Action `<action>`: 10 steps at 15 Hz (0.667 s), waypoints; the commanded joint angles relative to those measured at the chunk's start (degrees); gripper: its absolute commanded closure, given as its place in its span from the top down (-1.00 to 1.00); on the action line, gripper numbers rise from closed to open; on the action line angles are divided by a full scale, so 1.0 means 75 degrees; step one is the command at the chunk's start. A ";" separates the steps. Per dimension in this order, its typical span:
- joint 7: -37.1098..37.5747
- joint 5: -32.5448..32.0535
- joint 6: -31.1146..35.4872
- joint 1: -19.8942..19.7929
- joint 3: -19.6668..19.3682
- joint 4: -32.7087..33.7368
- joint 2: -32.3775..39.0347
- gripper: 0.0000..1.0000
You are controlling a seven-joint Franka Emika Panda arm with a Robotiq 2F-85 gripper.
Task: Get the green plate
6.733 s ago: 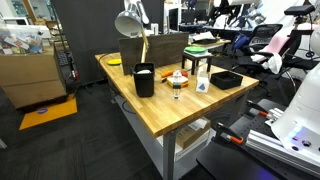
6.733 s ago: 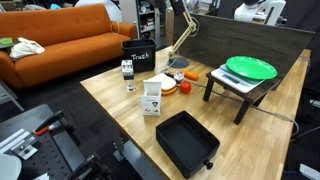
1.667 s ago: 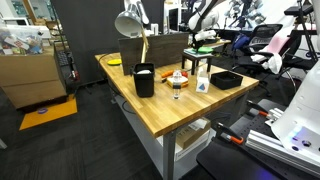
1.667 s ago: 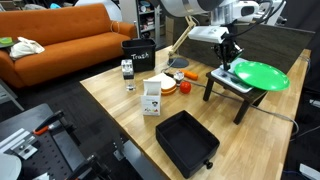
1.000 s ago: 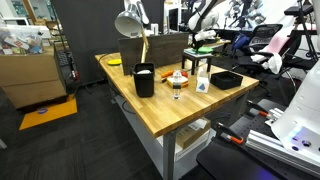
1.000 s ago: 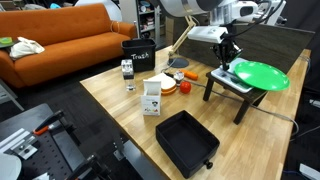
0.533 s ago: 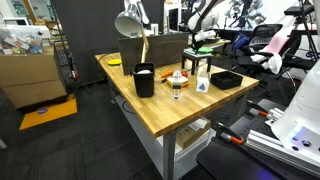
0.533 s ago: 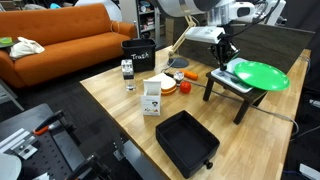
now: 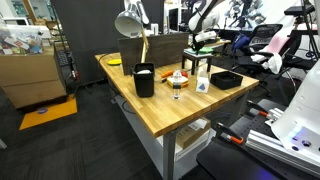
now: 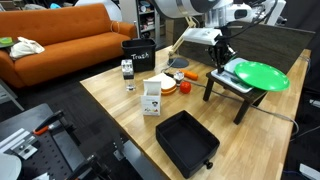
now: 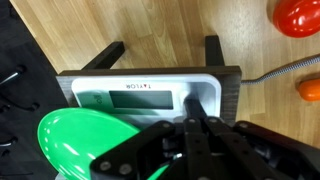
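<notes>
The green plate (image 10: 260, 73) lies on a white kitchen scale (image 11: 140, 90) on top of a small dark stand (image 10: 222, 84). It overhangs the scale on the side away from the arm. In an exterior view it shows only as a thin green sliver (image 9: 205, 38). My gripper (image 10: 223, 58) comes down at the plate's near rim with its fingers shut. In the wrist view the plate (image 11: 85, 145) fills the lower left and runs under the gripper (image 11: 197, 105). The fingertips show on the scale beside the rim.
A black rectangular tray (image 10: 187, 140) sits near the table's front edge. A white box (image 10: 152, 98), a black trash bin (image 10: 138, 53) and a desk lamp (image 9: 130, 25) stand on the wooden table. A red tomato (image 11: 296, 17) and a grey cable (image 11: 280, 70) lie beside the stand.
The gripper has come down to the stand and shut. The plate's near edge has shifted a little with it.
</notes>
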 commanded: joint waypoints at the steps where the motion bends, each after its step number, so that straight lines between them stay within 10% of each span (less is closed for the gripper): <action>1: -0.0123 0.0043 -0.0046 0.0013 -0.0044 -0.0265 -0.0139 -1.00; 10: -0.0127 0.0034 -0.0057 0.0014 -0.0059 -0.0390 -0.0238 -1.00</action>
